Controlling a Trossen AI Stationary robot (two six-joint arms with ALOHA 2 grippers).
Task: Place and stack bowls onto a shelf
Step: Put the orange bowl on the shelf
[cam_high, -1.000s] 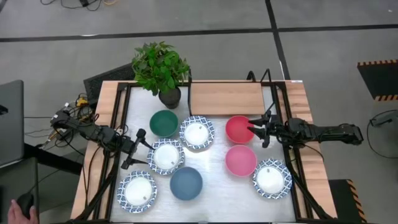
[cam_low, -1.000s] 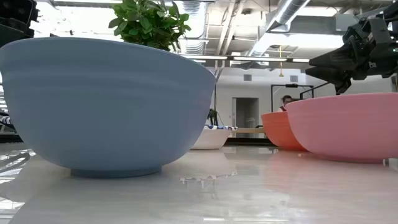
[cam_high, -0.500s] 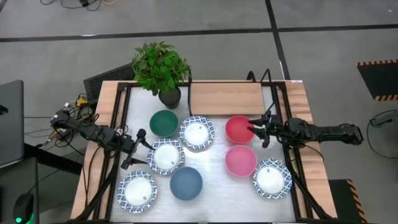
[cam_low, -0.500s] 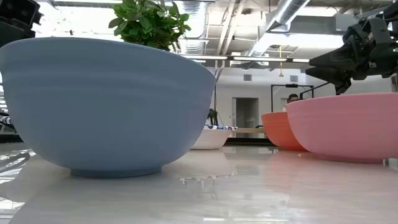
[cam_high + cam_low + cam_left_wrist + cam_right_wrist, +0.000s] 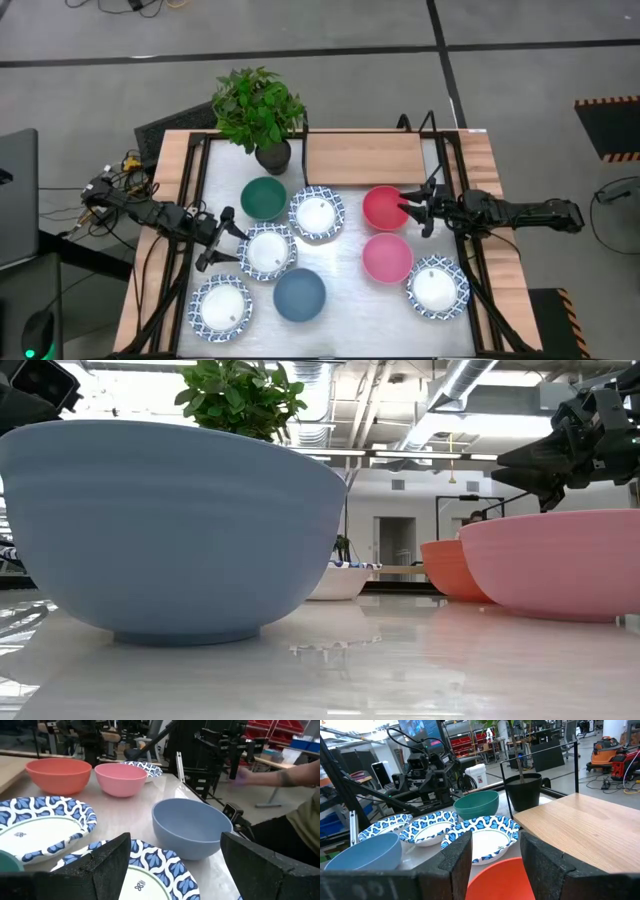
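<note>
Several bowls stand on the metal tabletop: dark green (image 5: 264, 198), slate blue (image 5: 299, 295), red, pink (image 5: 385, 207) (image 5: 387, 257), and white ones with blue rims (image 5: 316, 214) (image 5: 266, 250) (image 5: 221, 306) (image 5: 436, 286). The wooden shelf (image 5: 365, 158) stands bare at the far edge. My left gripper (image 5: 221, 240) is open just left of a white bowl, whose rim (image 5: 150, 865) shows between its fingers. My right gripper (image 5: 413, 215) is open at the right rim of the red bowl (image 5: 500, 880) and stands above the bowls in the low view (image 5: 545, 470).
A potted plant (image 5: 258, 110) stands at the far left, beside the shelf. Black frame rails (image 5: 195, 190) run along both sides of the tabletop. A person's arm (image 5: 280, 775) shows beyond the table's near edge in the left wrist view.
My left gripper has shifted a little toward the white bowl at its right, still open. A person's hand at the picture's lower left has gone out of the high view. The bowls have kept still.
</note>
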